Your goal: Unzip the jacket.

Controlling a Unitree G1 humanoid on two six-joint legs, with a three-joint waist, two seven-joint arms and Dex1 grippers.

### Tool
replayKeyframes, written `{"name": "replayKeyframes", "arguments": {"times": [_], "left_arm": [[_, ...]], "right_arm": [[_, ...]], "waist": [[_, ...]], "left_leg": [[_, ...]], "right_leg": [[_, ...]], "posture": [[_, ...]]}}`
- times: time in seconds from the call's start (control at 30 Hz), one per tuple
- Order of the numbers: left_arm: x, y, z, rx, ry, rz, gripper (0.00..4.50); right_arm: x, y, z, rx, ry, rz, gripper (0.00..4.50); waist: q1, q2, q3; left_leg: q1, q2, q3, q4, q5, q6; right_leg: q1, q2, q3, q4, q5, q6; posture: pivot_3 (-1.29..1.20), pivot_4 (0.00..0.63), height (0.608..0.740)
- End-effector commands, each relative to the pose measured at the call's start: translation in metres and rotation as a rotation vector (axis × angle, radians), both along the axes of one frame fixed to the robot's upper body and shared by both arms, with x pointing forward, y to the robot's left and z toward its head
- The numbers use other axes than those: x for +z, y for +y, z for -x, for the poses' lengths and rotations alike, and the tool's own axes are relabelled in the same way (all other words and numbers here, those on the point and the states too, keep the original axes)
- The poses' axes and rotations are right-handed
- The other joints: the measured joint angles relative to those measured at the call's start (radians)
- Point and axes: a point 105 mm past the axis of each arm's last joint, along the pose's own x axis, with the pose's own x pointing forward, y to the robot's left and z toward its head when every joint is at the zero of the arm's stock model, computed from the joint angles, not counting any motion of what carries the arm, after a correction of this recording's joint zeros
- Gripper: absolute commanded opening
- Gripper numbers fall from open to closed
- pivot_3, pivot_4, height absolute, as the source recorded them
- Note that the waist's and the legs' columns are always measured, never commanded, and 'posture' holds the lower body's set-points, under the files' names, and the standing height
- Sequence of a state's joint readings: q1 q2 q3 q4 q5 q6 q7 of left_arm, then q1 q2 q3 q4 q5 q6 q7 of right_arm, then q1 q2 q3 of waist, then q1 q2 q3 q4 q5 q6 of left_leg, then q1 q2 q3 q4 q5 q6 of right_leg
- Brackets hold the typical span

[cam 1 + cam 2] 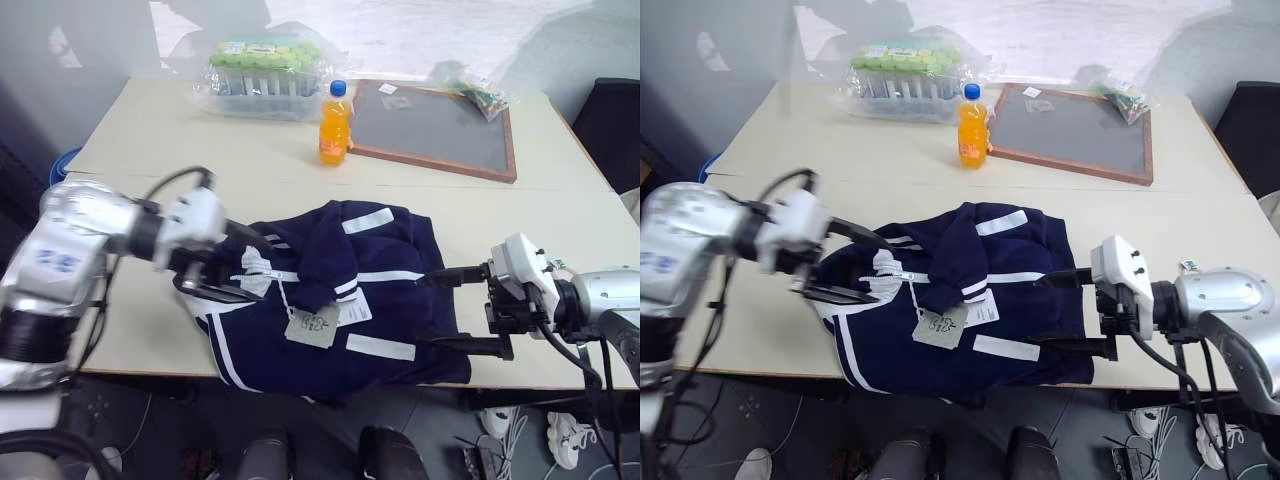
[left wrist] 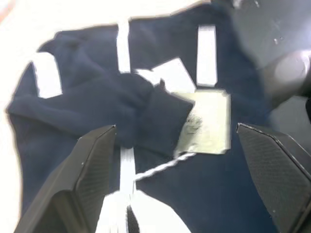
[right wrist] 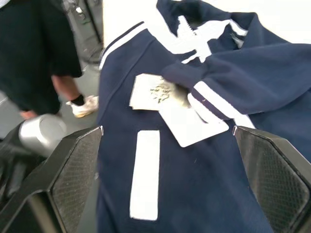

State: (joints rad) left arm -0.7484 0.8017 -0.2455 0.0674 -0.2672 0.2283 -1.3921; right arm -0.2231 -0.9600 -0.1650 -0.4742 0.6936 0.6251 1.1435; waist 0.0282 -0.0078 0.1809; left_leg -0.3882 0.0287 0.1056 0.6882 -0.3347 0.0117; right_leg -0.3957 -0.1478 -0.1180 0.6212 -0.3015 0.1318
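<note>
You have a pale tabletop [image 1: 250, 165] in front of you, and the jacket [image 1: 330, 300] lies crumpled at its near edge, hem hanging a little over the side. It is soft navy knit with white stripes and white rectangular patches, one sleeve folded across the chest. The white zipper trim [image 2: 127, 167] runs roughly across your view, from the collar end by your left gripper [image 1: 215, 275] toward the hem end near your right gripper [image 1: 470, 310]. That is the line the coming move turns on, as I judge it: the collar sits just beside the left fingers, so that arm looks the nearer one for the zip's top. I cannot make out the slider itself.

Both grippers have their black fingers spread wide and hold nothing. The left hangs over the collar edge; the right sits at the opposite edge, fingers pointing in over the cloth.

Farther back lie a wood-framed slate board [image 1: 435, 130] and a plastic-wrapped pack of green-capped bottles [image 1: 262, 68]. An orange drink bottle [image 1: 334, 125] stands between them. A pale paper tag [image 1: 312, 325] on a cord rests on the jacket front.
</note>
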Motion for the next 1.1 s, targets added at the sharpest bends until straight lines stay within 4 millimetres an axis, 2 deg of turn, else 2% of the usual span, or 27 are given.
{"name": "replayKeyframes", "arguments": {"times": [0.03,0.27,0.3,0.4,0.6,0.77,0.9,0.97,1.1], "left_arm": [[-0.007,-0.017,-0.011,-0.068,-0.034,-0.046,4.18],[-0.027,-0.041,-0.025,-0.129,-0.052,-0.071,4.18],[-0.029,-0.042,-0.025,-0.136,-0.054,-0.076,4.00],[-0.031,-0.041,-0.025,-0.152,-0.054,-0.087,3.34],[-0.036,-0.041,-0.025,-0.162,-0.067,-0.102,1.43],[-0.036,-0.041,-0.026,-0.160,-0.072,-0.098,0.02],[-0.029,-0.040,-0.035,-0.103,-0.080,-0.065,0.02],[-0.016,-0.036,-0.053,-0.004,-0.107,-0.019,0.02],[0.032,-0.013,-0.103,0.295,-0.209,0.136,0.02]], "right_arm": [[0.010,0.004,0.001,-0.025,-0.058,-0.016,4.50],[0.009,0.001,0.001,-0.089,-0.080,-0.018,4.50],[0.008,0.001,0.002,-0.093,-0.080,-0.018,4.50],[0.007,0.001,0.002,-0.101,-0.081,-0.018,4.50],[0.009,0.000,-0.001,-0.121,-0.087,-0.025,4.50],[0.010,0.000,-0.003,-0.121,-0.093,-0.025,4.50],[0.009,0.000,-0.005,-0.120,-0.097,-0.018,4.50],[0.009,0.000,-0.005,-0.119,-0.099,-0.016,4.50],[0.008,0.000,-0.005,-0.119,-0.100,-0.015,4.50]], "waist": [[-0.002,-0.001,0.001],[-0.003,-0.001,0.001],[-0.003,-0.002,0.001],[-0.003,-0.002,0.001],[-0.003,-0.002,0.001],[-0.003,-0.002,0.001],[-0.003,-0.002,0.001],[-0.002,-0.002,0.001],[-0.002,-0.003,0.002]], "left_leg": [[-0.001,0.000,0.000,0.000,0.000,0.000],[-0.001,0.001,0.000,0.001,0.000,0.000],[-0.001,0.001,0.000,0.001,0.000,0.000],[-0.002,0.001,-0.001,0.002,0.000,0.001],[-0.002,0.001,-0.001,0.002,-0.001,0.001],[-0.002,0.001,-0.001,0.003,-0.001,0.002],[-0.002,0.001,-0.001,0.004,-0.001,0.002],[-0.002,0.001,-0.002,0.004,-0.001,0.002],[-0.004,0.001,-0.003,0.006,-0.001,0.002]], "right_leg": [[-0.001,0.000,0.000,0.000,0.000,0.000],[-0.001,0.000,0.000,0.000,0.000,0.000],[-0.001,0.000,0.000,0.000,0.000,0.000],[-0.001,0.000,0.000,0.000,0.000,0.000],[-0.001,0.000,0.000,0.001,0.000,0.000],[-0.001,0.000,0.000,0.001,0.000,0.000],[-0.001,0.000,-0.001,0.001,0.000,0.000],[-0.001,0.000,-0.001,0.001,0.000,0.000],[-0.001,0.000,-0.002,0.001,0.000,0.001]], "posture": [[0.00,0.150,0.740],[0.00,0.150,0.740],[0.00,0.150,0.740],[0.00,0.150,0.740],[0.00,0.150,0.740],[0.00,0.150,0.740],[0.00,0.150,0.740],[0.00,0.150,0.740],[0.00,0.150,0.740]]}}
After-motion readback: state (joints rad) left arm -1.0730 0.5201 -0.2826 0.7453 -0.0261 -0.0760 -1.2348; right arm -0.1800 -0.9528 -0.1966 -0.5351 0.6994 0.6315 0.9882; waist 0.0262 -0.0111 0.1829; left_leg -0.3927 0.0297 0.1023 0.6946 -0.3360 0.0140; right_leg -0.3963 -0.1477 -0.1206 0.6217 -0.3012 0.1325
